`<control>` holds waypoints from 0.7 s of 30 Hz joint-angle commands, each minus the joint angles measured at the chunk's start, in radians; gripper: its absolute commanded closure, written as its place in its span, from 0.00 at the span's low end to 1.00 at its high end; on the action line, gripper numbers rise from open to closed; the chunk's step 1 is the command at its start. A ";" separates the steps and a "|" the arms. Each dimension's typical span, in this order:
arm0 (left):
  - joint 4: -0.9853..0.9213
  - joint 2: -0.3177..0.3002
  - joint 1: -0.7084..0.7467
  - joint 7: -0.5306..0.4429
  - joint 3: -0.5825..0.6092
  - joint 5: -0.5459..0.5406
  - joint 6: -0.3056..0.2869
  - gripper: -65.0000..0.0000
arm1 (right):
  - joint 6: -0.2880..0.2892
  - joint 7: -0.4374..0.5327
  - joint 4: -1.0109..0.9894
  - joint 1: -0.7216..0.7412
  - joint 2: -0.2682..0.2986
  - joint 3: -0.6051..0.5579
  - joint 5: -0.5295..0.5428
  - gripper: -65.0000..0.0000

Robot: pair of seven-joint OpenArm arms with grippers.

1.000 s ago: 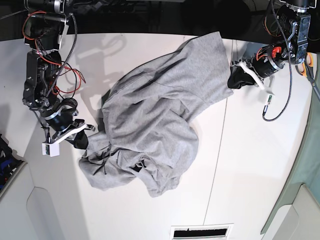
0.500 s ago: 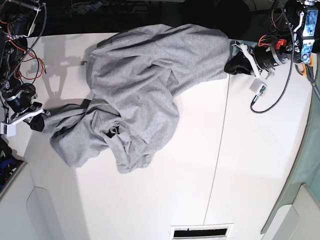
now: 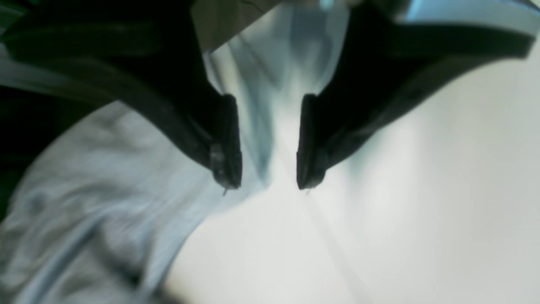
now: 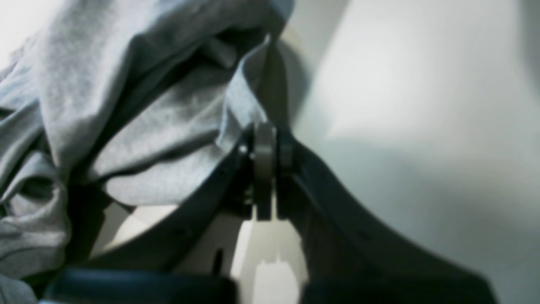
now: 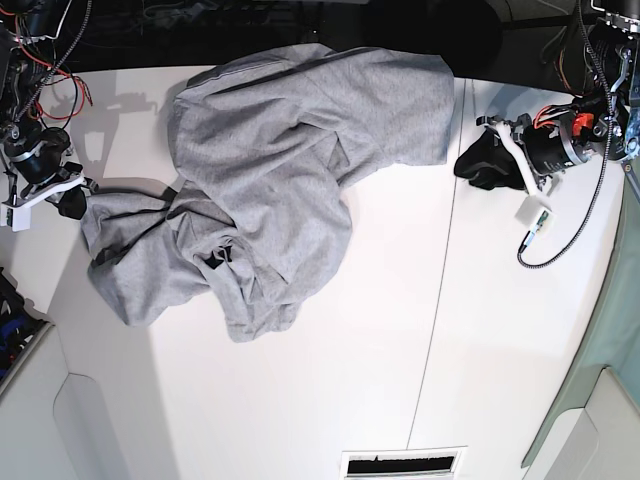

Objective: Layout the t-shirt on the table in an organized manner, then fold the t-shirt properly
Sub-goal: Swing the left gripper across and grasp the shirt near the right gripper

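The grey t-shirt [image 5: 280, 180] lies crumpled on the white table [image 5: 300, 400], reaching from the left edge to the far right of the middle. A small black patch shows in its folds. At the left, my right gripper [image 5: 70, 196] is shut on a bunched edge of the t-shirt [image 4: 126, 105], and the cloth is pinched at the fingertips [image 4: 263, 141]. My left gripper [image 5: 470, 163] stands open just right of the shirt's far corner, apart from it. In the left wrist view its gripper [image 3: 268, 183] holds nothing, with the t-shirt [image 3: 97, 219] blurred to its left.
A thin dark seam [image 5: 438, 300] runs down the table right of the shirt. A vent slot [image 5: 403, 463] sits at the near edge. The left arm's cable [image 5: 555, 245] loops over the table at the right. The far table edge meets dark clutter.
My left gripper has opened, let go of the shirt's far corner and risen a little. The right gripper has dragged its end of the shirt left and away.
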 commanded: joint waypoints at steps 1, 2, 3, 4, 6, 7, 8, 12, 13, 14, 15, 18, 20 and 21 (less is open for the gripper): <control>0.058 -0.006 -0.002 -0.010 -0.005 -0.032 -0.026 0.60 | 0.006 0.023 0.015 0.006 0.019 0.006 0.021 1.00; 0.107 0.002 0.001 -0.007 -0.005 -0.039 -0.026 0.60 | 0.006 0.023 0.015 0.002 0.018 0.006 0.027 1.00; 0.157 0.013 0.005 -0.006 -0.005 -0.038 -0.026 0.60 | 0.006 0.023 0.015 0.000 0.015 0.006 0.034 1.00; 0.208 0.027 0.012 -0.006 -0.005 -0.038 -0.026 0.60 | 0.006 0.023 0.015 0.000 0.011 0.006 0.034 1.00; 0.298 0.051 0.029 -0.006 0.021 -0.034 -0.026 0.55 | 0.006 0.023 0.015 0.000 0.003 0.006 0.033 1.00; 0.334 0.061 0.037 -0.007 0.050 -0.015 -0.026 0.51 | 0.006 0.021 0.015 0.000 -0.002 0.006 0.033 1.00; 0.364 0.072 0.042 -0.007 0.088 0.017 -0.026 0.48 | 0.006 0.020 0.015 0.000 -0.005 0.006 0.033 1.00; 0.409 0.142 0.042 -0.064 0.285 0.215 -0.008 0.47 | 0.006 0.020 0.014 0.000 -0.011 0.006 0.033 1.00; 0.409 0.164 0.040 -0.097 0.337 0.286 0.016 0.47 | 0.006 0.020 0.014 0.000 -0.011 0.006 0.034 1.00; 0.409 0.185 0.035 -0.124 0.388 0.351 0.046 0.47 | 0.005 0.020 0.014 0.001 -0.011 0.006 0.034 1.00; 0.409 0.203 0.029 -0.140 0.435 0.401 0.075 0.47 | 0.005 0.020 0.014 0.000 -0.011 0.006 0.034 1.00; 0.388 0.270 0.012 -0.154 0.547 0.499 0.124 0.47 | 0.005 0.014 0.014 0.000 -0.014 0.006 0.034 0.77; 0.348 0.314 -0.003 -0.156 0.590 0.540 0.147 0.47 | 0.005 -0.066 0.016 0.001 -0.012 0.006 0.052 0.63; 0.319 0.334 -0.016 -0.158 0.602 0.554 0.155 0.47 | 0.006 -0.122 0.022 0.004 -0.010 0.006 0.080 0.60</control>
